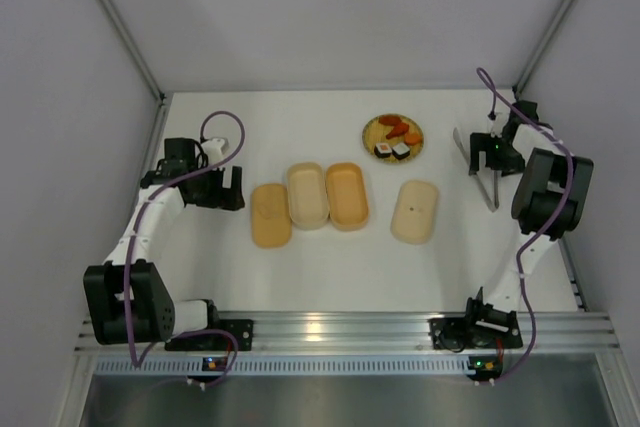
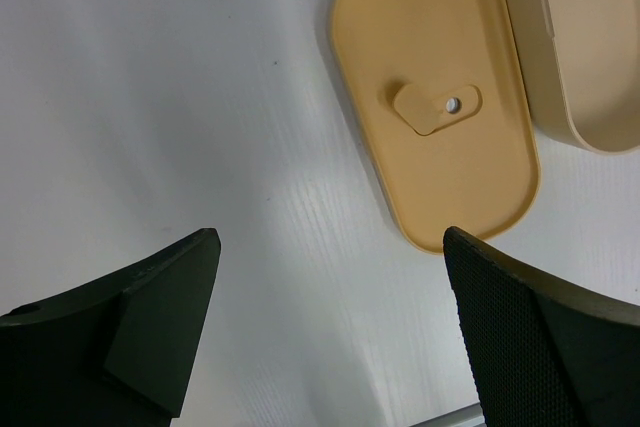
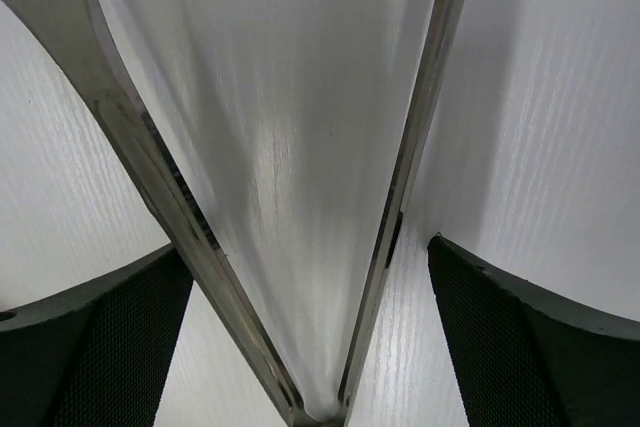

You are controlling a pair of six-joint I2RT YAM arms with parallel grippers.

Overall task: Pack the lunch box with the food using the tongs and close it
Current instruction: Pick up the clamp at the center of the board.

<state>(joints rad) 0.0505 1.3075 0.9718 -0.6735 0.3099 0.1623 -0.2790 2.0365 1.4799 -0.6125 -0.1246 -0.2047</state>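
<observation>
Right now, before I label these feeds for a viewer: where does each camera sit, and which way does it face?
Top external: above and behind the bases, looking down on the table; both whole arms show.
Left wrist: on the left arm, looking down between the fingers of the open left gripper at a tan lid.
Right wrist: on the right arm, looking down past the open right gripper, its fingers astride the tongs.
Shared: top and left wrist show the lid; top and right wrist, the tongs.

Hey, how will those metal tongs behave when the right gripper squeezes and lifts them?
The tongs look like polished metal, so they are probably slippery in a grip. Two thin arms joined in a V will likely flex together when squeezed. Long and narrow, they may swing.
</observation>
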